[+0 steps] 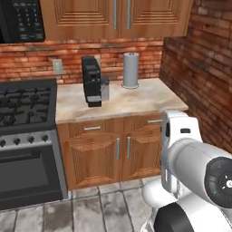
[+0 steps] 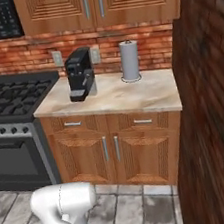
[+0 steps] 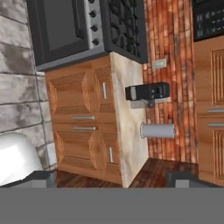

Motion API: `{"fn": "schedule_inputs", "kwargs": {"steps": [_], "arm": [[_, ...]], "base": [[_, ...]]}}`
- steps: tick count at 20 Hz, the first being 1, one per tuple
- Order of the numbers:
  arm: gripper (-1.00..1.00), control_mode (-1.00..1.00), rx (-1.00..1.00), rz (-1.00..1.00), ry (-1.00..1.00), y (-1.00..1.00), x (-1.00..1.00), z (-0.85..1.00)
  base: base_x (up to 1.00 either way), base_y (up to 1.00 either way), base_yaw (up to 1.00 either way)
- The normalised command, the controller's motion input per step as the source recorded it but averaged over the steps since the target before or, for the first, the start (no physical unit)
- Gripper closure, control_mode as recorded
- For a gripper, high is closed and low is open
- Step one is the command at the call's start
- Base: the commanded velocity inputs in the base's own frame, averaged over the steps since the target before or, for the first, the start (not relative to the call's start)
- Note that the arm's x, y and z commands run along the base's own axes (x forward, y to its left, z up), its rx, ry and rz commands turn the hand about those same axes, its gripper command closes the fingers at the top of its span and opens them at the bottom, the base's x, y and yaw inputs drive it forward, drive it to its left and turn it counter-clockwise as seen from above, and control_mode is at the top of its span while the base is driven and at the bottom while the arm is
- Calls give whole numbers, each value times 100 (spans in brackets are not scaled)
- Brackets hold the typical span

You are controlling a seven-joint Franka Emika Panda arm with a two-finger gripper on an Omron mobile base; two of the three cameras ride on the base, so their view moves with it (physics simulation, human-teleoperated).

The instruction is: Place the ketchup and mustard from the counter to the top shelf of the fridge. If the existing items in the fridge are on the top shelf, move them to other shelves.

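Search step — my pincer (image 3: 112, 177) stands wide apart, empty. Counter (image 1: 136, 102) ahead carries a coffee machine (image 1: 93, 81) at 11 o'clock and a paper towel roll (image 1: 130, 69) at 1 — no ketchup or mustard seen here. Next, probably: drive on and find the 2 bottles.

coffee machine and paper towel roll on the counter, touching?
Apart. The right base view shows bare counter between the coffee machine and the paper towel roll.
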Motion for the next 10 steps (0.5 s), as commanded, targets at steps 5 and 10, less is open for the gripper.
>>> {"fn": "schedule_inputs", "kwargs": {"steps": [5,10], "arm": [[-100,100,0,0,0,0,0,0],[-100,100,0,0,0,0,0,0]], "base": [[100,0,42],[85,-9,82]]}}
